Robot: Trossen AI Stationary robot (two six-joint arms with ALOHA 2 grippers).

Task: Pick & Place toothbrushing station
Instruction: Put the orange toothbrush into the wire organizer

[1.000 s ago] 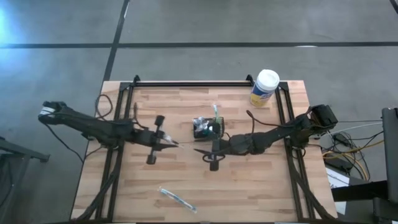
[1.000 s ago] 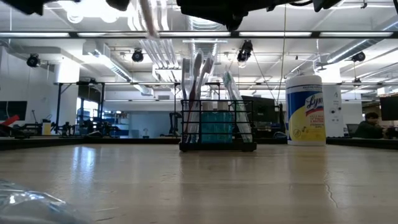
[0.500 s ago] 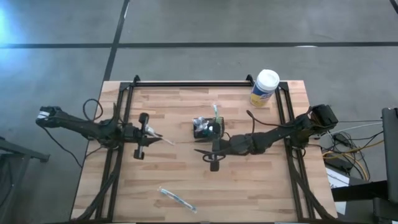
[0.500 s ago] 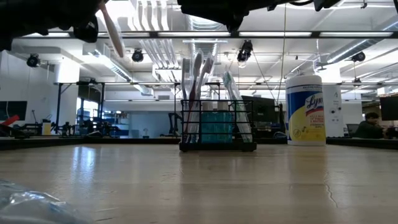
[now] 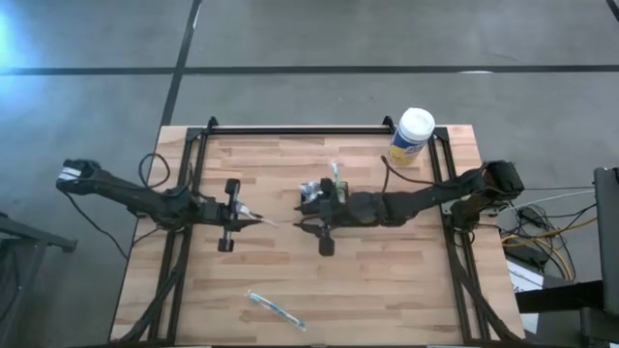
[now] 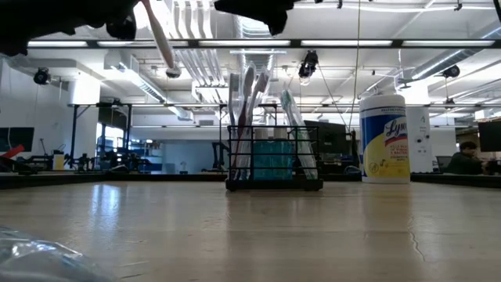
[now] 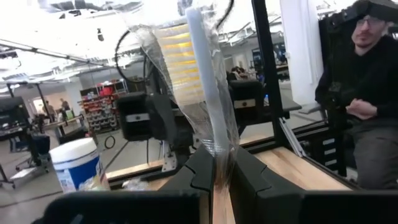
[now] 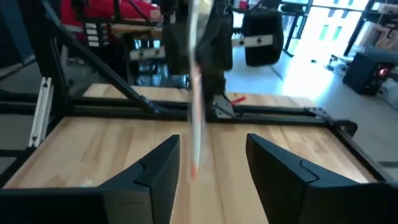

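Two grippers facing off at frame centre — left gripper [image 5: 242, 215] is pinching a wrapped toothbrush [image 5: 253, 218], pointing right toward the caddy [image 5: 324, 196]; right gripper [image 5: 311, 205], spread, is hovering nearer.

Table [image 5: 290, 280]: pale wood planks, smooth, with a soft sheen in the low view. Caddy [image 6: 274, 160]: black wire mesh, matt. Canister [image 6: 384, 141]: glossy printed label, white plastic lid. Toothbrush [image 7: 208, 93]: white plastic in clear, crinkled film. Wrapper [image 5: 274, 308]: clear, shiny film. Fingers [image 8: 155, 174]: dark, matt plastic.
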